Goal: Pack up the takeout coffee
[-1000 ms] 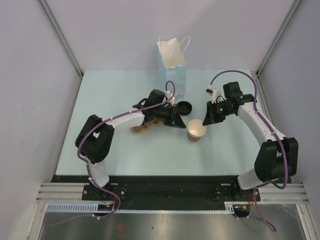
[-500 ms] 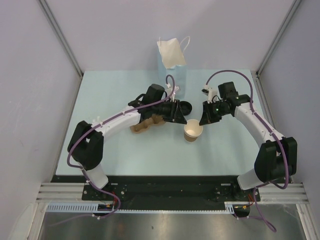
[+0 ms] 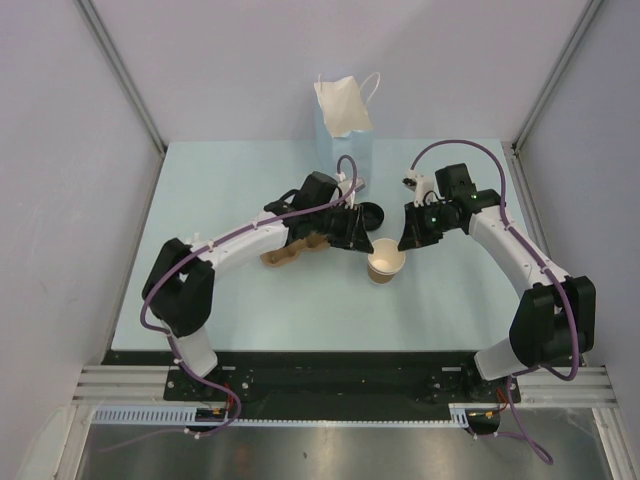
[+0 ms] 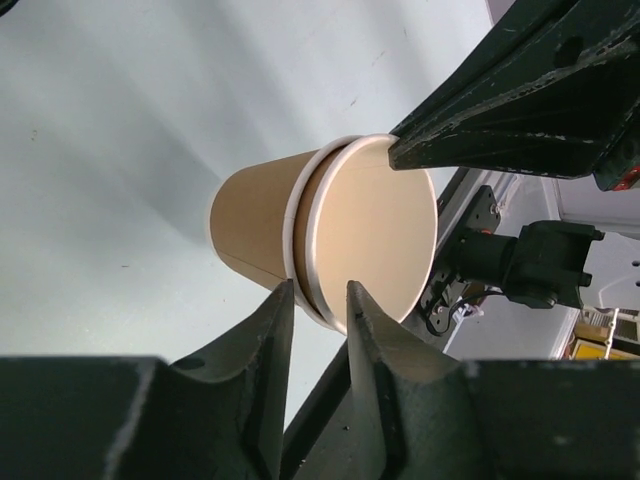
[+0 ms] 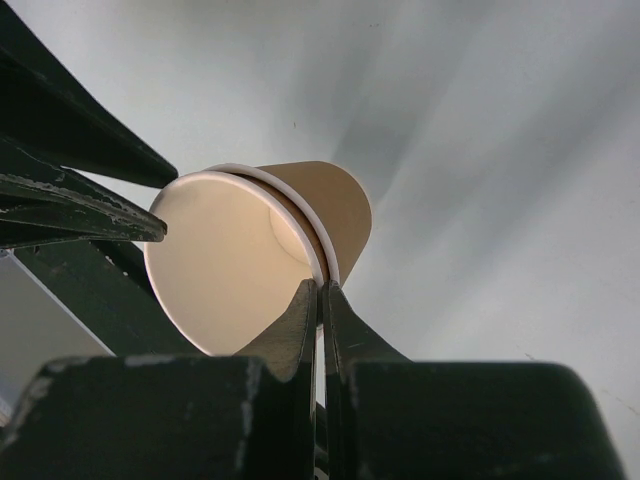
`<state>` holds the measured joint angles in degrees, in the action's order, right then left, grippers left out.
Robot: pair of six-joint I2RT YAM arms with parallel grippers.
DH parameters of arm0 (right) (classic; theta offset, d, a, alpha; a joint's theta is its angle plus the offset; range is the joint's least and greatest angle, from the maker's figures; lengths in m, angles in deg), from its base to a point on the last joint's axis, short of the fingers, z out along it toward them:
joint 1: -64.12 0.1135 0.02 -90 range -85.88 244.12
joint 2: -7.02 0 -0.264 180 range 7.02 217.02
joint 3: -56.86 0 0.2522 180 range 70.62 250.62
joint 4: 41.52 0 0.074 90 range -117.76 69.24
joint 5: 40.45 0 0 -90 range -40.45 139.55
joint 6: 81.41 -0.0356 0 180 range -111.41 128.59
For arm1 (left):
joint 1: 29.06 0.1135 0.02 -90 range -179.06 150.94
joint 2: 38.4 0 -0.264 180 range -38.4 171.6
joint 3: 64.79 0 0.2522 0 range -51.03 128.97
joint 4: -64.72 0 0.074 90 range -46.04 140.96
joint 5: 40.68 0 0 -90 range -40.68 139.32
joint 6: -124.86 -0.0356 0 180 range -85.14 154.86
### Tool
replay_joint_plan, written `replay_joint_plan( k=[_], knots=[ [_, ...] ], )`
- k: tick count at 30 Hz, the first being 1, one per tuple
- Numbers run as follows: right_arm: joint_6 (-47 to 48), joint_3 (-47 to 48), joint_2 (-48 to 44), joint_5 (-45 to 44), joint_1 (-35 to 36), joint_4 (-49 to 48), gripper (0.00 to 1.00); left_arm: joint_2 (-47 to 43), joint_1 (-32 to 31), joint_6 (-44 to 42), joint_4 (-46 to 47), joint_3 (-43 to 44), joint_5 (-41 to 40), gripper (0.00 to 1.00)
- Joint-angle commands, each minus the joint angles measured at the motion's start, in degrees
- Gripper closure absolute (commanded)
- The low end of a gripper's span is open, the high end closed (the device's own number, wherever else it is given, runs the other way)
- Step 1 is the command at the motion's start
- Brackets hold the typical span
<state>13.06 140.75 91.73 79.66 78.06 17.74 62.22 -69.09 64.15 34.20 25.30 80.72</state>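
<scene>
- At the far edge of the table (image 3: 200,200): light-blue paper bag (image 3: 345,140), upright and mouth up, exactly where it was a second ago.
- Left gripper (image 3: 358,238): slightly higher than a second ago. Jaws eased from nearly closed to a narrow gap, set about the cup's near rim without clamping it.
- Right gripper (image 3: 408,240): drawn in a little on the opposite side, jaws pinched tight on the rim.
- Under the left forearm: moulded-pulp cup carrier (image 3: 278,256), unmoved.
- Between the two grippers: tan paper cup (image 3: 385,264), held upright above the table by the right gripper and uncovered, nudged slightly toward the left arm. Doubled rim in both wrist views; impossible to tell whether one cup or two nested.
- Just beyond the left gripper: black lid (image 3: 371,213), flat, apart from the cup, unmoved.
- Judged meaning: cup now steadied from both sides, but lidding and bagging not yet done.
</scene>
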Motion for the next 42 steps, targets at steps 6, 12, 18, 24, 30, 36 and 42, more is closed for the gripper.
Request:
replay_joint_plan(
  k=[6, 12, 18, 24, 30, 36, 42],
  knots=[
    [0.2, 0.2, -2.7, -1.0, 0.9, -1.2, 1.00, 1.6, -1.2, -1.3, 0.5, 3.2, -1.0, 0.81],
    [1.8, 0.1, -3.6, 1.2, 0.8, -1.4, 0.66, 2.0, -0.6, 0.1, 2.2, 2.9, 3.4, 1.00],
    [6.8, -1.6, -7.9, 3.5, -1.4, -3.2, 0.00, 2.2, 3.7, 6.6, 6.9, 0.7, 10.9, 1.00],
    [17.9, -7.8, -15.8, 13.4, -4.6, -4.9, 0.00, 3.3, 4.9, 10.7, 13.7, -1.4, 16.8, 1.00],
    [34.8, -14.6, -26.2, 19.0, -3.7, -0.9, 0.00, 2.9, 6.1, 14.2, 20.8, -4.8, 22.0, 1.00],
    [39.3, -22.0, -31.9, 17.2, -3.6, -5.1, 0.00, 2.7, 6.2, 19.4, 32.3, -8.6, 30.6, 1.00],
    [40.9, -28.3, -36.7, 16.5, -3.4, -12.2, 0.00, 2.6, 5.9, 20.0, 32.9, -8.8, 32.8, 1.00]
  ],
)
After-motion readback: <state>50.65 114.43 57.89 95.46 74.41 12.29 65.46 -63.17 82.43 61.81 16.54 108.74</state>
